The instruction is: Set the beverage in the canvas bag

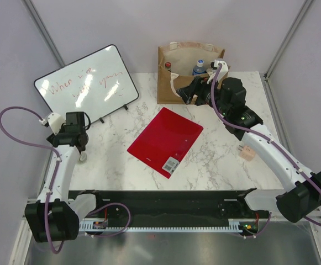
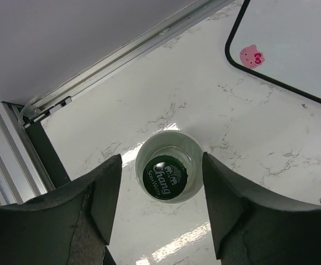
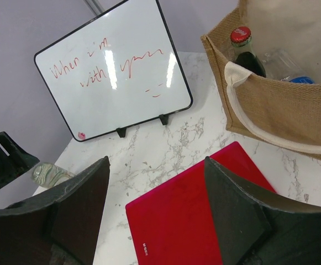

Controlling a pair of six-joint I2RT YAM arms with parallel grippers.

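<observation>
The beverage is a clear glass bottle (image 2: 161, 178) with a dark green cap, seen cap-on in the left wrist view. It stands between the fingers of my left gripper (image 2: 160, 157), whose jaws are apart, with a gap showing on the left side. From above, my left gripper (image 1: 75, 141) sits at the table's left edge, and the bottle (image 1: 83, 157) peeks out just below it. The canvas bag (image 1: 171, 83) stands at the back, holding other bottles. My right gripper (image 1: 191, 91) hovers open and empty in front of the bag (image 3: 270, 105).
A whiteboard (image 1: 85, 85) leans at the back left, close to the left arm. A red folder (image 1: 166, 141) lies flat mid-table. A small pale object (image 1: 246, 152) lies beside the right arm. A red-capped bottle (image 3: 240, 35) stands inside the bag. A metal rail (image 2: 127, 55) runs along the table's left edge.
</observation>
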